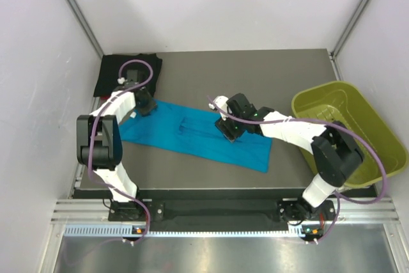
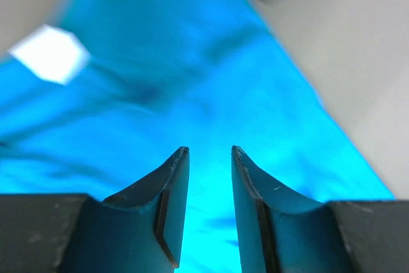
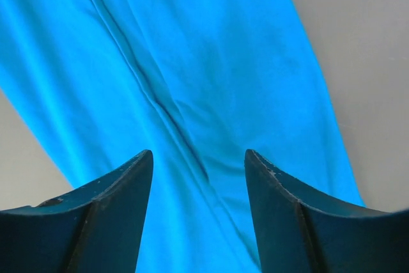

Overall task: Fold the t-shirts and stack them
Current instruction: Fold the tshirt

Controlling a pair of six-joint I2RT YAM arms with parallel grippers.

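Note:
A bright teal-blue t-shirt (image 1: 185, 137) lies on the table as a long strip running from the left down to the right. My left gripper (image 1: 146, 105) hovers over its left end, next to the white neck label (image 2: 48, 52). In the left wrist view that gripper (image 2: 209, 151) stands open by a narrow gap, with mostly blue cloth (image 2: 192, 81) below it. My right gripper (image 1: 228, 129) is over the strip's middle. In the right wrist view it (image 3: 198, 155) stands partly open above a long crease in the cloth (image 3: 211, 49). A black t-shirt (image 1: 108, 75) lies at the back left corner.
A yellow-green plastic bin (image 1: 364, 116) stands at the right edge, beside the right arm. The grey table (image 1: 255, 75) shows bare behind the teal strip. White walls close in the left, back and right sides.

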